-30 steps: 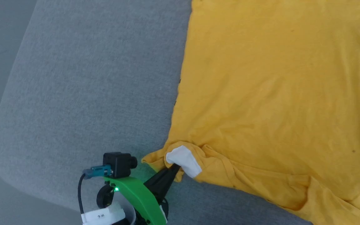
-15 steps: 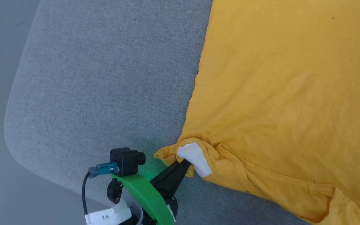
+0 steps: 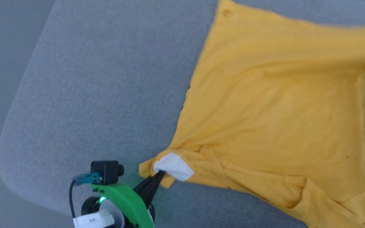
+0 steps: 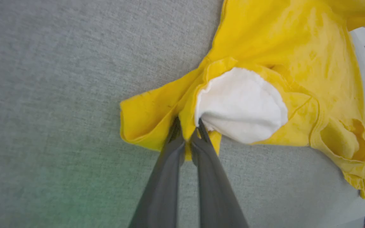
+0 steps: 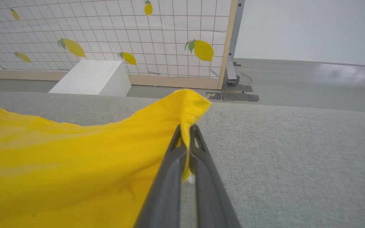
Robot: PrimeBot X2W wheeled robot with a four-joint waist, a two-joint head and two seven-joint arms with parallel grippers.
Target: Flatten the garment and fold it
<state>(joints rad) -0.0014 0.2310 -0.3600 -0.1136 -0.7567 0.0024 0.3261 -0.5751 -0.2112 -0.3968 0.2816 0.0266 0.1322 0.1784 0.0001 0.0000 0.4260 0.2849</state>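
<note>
The garment (image 3: 280, 110) lies spread on the grey tabletop (image 3: 106, 95), right of centre. The left tool (image 4: 187, 131) pinches its near sleeve; the right tool (image 5: 187, 131) grips a raised yellow corner.

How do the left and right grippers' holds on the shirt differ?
The left gripper pinches the shirt at a sleeve, beside the white patch; the right gripper pinches a plain yellow edge. Cloth at the left gripper lies bunched on the grey pad; cloth at the right gripper rises in a peak. Shared: both are shut on the shirt.
</note>
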